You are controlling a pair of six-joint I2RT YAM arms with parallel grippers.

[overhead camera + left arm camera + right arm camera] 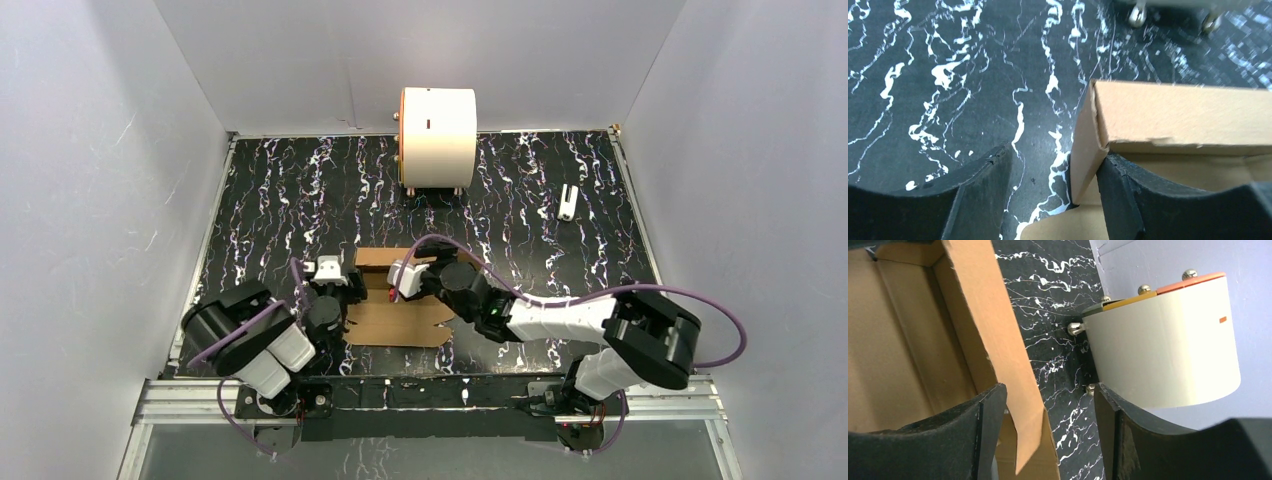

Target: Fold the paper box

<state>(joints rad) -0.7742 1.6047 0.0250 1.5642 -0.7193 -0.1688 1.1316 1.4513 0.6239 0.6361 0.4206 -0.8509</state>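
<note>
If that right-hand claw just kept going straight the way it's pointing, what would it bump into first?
Most likely the paper box: one upright cardboard wall stands between the open fingers of the right gripper. Beyond that, the white cylinder sits ahead, though how far is hard to judge.

Brown paper box [400, 322], part-folded (far wall upright), open-topped

My left gripper [1055, 156] and right gripper [1049, 390] both have their jaws spread apart. Both arms bend inward from their bases, with the wrists close together.
</note>
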